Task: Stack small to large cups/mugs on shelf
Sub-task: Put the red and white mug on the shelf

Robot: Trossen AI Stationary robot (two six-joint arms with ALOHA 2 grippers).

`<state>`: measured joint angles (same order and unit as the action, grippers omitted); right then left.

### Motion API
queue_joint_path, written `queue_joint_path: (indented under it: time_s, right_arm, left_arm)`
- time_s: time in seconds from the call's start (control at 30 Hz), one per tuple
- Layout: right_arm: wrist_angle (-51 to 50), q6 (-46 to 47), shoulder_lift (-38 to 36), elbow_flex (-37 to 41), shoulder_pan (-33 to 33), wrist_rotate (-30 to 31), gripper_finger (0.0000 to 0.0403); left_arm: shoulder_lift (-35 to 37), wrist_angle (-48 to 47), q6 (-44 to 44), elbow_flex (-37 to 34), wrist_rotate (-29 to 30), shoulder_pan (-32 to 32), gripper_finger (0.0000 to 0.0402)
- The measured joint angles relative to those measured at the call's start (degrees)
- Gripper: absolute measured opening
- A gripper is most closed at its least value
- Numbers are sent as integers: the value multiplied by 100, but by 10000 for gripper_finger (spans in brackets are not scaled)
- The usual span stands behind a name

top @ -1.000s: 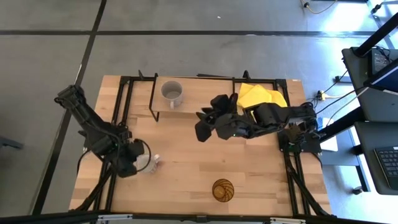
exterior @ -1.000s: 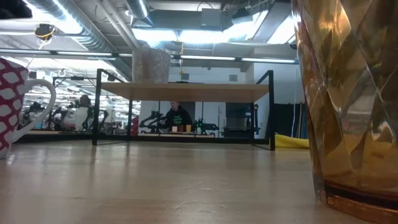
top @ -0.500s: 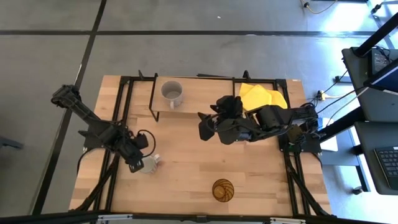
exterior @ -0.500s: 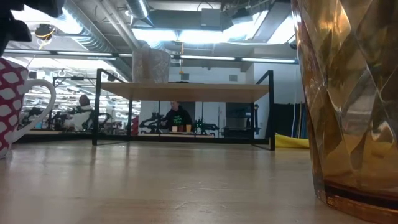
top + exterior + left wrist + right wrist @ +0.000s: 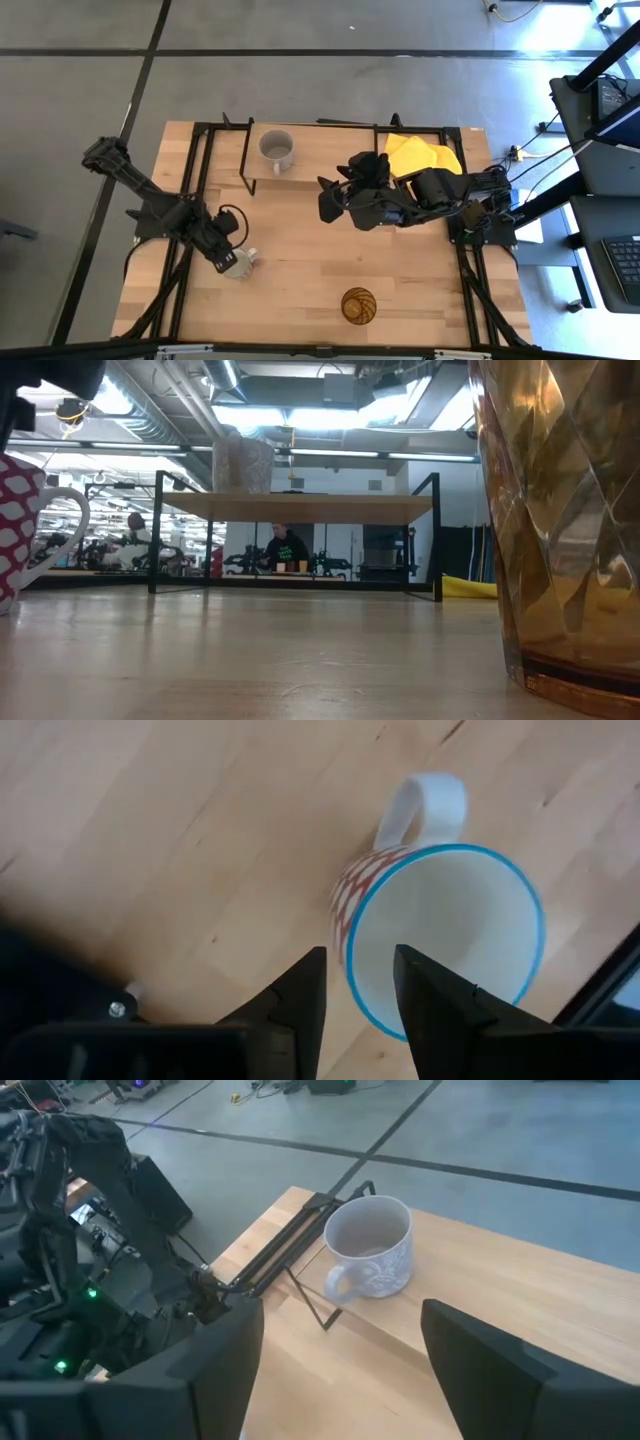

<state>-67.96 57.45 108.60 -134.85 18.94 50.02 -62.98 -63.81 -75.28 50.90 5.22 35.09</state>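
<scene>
Overhead and table-level cameras share the shelf (image 5: 310, 155); wrist cameras look close.

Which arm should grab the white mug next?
Left. Its hand already straddles the white mug's rim, fingers either side of the wall. The right hand hangs open by the shelf, far from it.

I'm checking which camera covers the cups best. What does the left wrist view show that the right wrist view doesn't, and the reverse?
Only the left wrist view shows the white mug with its red pattern and blue rim, standing on the table, and the left gripper right above it, jaws open astride the rim. Only the right wrist view shows the grey mug on the shelf, the right gripper with jaws open, and the left arm farther off. Both share only the wooden tabletop; neither shows the amber tumbler.
</scene>
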Motion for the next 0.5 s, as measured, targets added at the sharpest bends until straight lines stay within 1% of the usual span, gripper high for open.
queue_joint_path:
  time_s: [0.07, 0.27, 0.5]
  right_arm:
    - [4, -1, 0, 0, 0, 2, 272]
    - [2, -67, 2, 0, 0, 0, 272]
    - [-1, -98, 4, 0, 0, 0, 272]
  left_arm:
    - [0, 23, -142, -97, -8, 90, 114]
    - [0, 522, -573, -453, -42, 462, 112]
    - [0, 625, -695, -661, 85, 537, 111]
